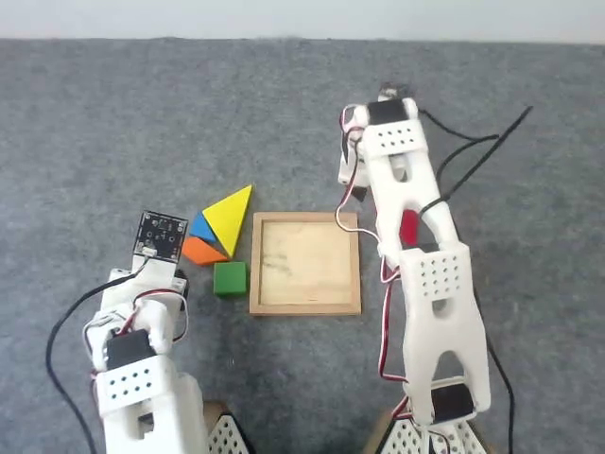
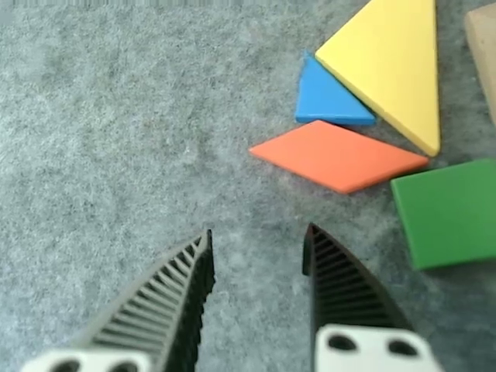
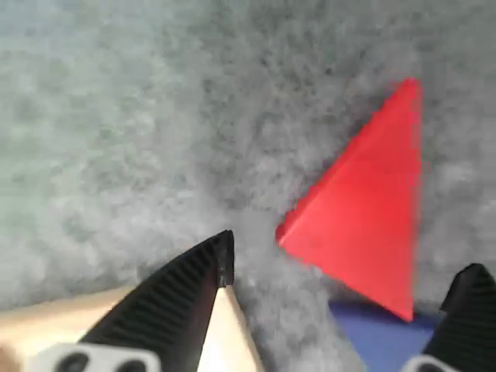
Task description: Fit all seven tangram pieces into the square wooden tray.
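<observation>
The left pincer (image 2: 260, 248) gapes empty over the fuzzy worktop (image 2: 116, 116). Ahead of it lie a smooth orange diamond (image 2: 337, 155), a yellow triangle (image 2: 391, 66) and a cut-off green square (image 2: 449, 209). The right pincer (image 3: 349, 263), wide open and empty, frames a red triangle (image 3: 364, 201), with the wooden tray (image 1: 304, 307) beside it.

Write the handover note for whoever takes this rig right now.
Left gripper: open, over bare carpet by the orange parallelogram.
Right gripper: open, over the red triangle, a dark blue piece beside it.
Yellow triangle, blue triangle, green square: on carpet left of the tray.
Done: nothing; tray holds no pieces.
Left: place every piece.
</observation>
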Tool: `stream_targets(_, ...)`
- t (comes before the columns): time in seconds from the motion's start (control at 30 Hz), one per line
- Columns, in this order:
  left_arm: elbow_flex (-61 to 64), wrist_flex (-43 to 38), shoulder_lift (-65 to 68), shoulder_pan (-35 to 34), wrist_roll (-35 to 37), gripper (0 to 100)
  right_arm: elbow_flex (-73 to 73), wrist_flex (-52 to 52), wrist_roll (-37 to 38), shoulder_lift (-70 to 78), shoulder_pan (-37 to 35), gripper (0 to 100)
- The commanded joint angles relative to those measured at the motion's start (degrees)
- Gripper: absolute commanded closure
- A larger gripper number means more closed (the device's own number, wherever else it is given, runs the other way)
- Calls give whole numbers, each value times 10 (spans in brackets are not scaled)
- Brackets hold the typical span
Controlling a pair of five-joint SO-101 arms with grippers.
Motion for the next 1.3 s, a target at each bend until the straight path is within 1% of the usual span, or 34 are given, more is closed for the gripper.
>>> stream_targets(0.0,-6,-16,-13,5,-4,820,-29,-14,-7,7,3,571)
stream_targets(0.27,-6,-14,-13,4,-4,820,-29,-14,-7,41,27,571)
stream_targets(0.57,-6,-14,-13,4,-4,820,-28,-17,-3,50,30,572)
stream_targets(0.73,-6,-14,-13,4,-4,820,-27,-16,-2,50,58,573)
stream_targets(0.77,-6,-14,-13,4,-4,820,-28,-16,-2,50,63,587)
stream_targets(0.83,-6,-14,-13,4,-4,820,-29,-17,8,50,69,650)
stream_targets(0.97,-6,-14,-13,4,-4,820,-25,-26,99,60,71,791)
stream_targets(1.07,-6,-14,-13,4,-4,820,-46,-26,132,81,71,798)
stream_targets(1.27,-6,-13,-13,4,-4,820,-93,-8,131,109,74,786)
